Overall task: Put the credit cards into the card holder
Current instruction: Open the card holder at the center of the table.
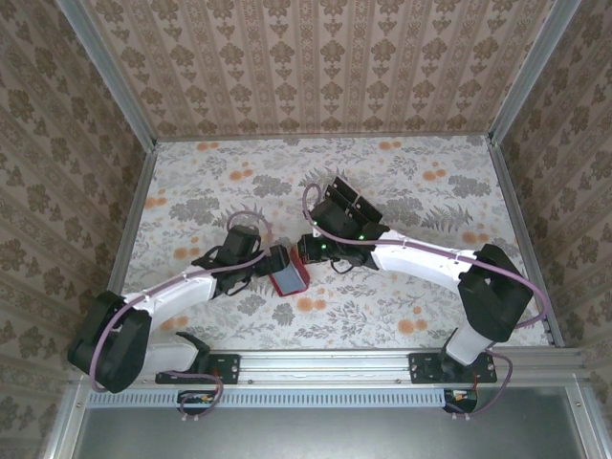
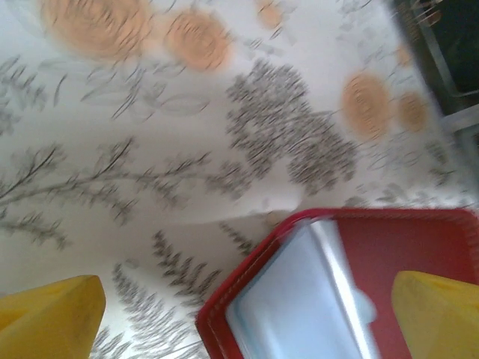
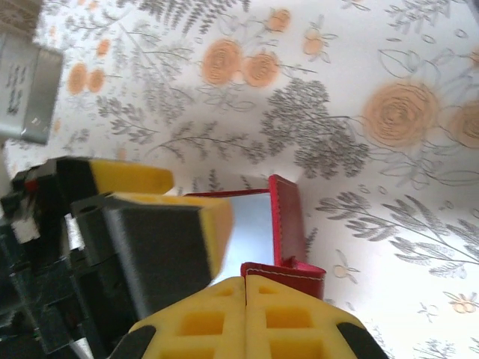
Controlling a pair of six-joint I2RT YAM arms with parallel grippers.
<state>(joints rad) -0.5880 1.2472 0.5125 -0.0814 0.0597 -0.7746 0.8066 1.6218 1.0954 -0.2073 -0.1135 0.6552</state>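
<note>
Near the middle of the flower-printed worktop (image 1: 430,191), seen from above, the small red folding card holder (image 1: 289,273) sits partly open. From the left wrist, the left claw (image 2: 243,321) gapes wide, its yellow fingers (image 2: 49,318) either side of the holder's greyish inner face. From the right wrist, the right claw (image 3: 245,288) is closed, its tips against a raised red flap

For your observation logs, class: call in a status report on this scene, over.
Left gripper open around card holder. Right gripper shut on holder's red flap. Holder open, greyish inside showing.
</note>
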